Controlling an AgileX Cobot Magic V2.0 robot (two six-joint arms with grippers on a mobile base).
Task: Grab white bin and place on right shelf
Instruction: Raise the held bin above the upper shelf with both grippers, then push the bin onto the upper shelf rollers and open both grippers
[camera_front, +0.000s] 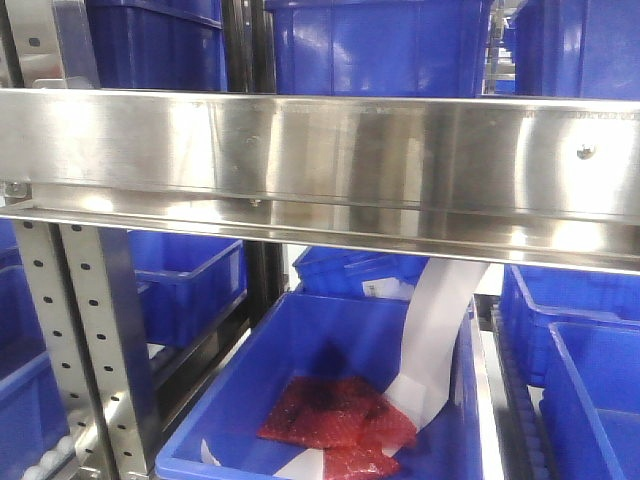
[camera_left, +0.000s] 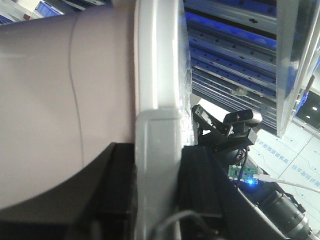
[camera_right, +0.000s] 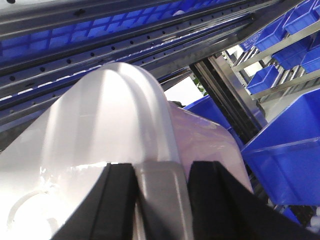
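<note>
At both wrists, black fingers pinch the lid rim of the white bin (camera_left: 45, 100), which is held close beside the right shelf (camera_front: 320, 150).

The left gripper (camera_left: 156, 200) is clamped on a moulded tab of the overhanging lid, one finger (camera_left: 120, 195) against the pale pinkish body and the other on the lid's outer face. The right gripper (camera_right: 162, 205) grips a like tab the same way. Whether the bin rests on anything I cannot tell. Past the lid, the left wrist view shows a small camera (camera_left: 240, 120) and a lit circuit board (camera_left: 237, 172). The shelf's steel rails run just above the bin. Under the broad front rail, beside a perforated post (camera_front: 85, 340), a blue crate (camera_front: 300, 340) holds red packets (camera_front: 335, 415) and a white paper strip (camera_front: 435, 330).
</note>
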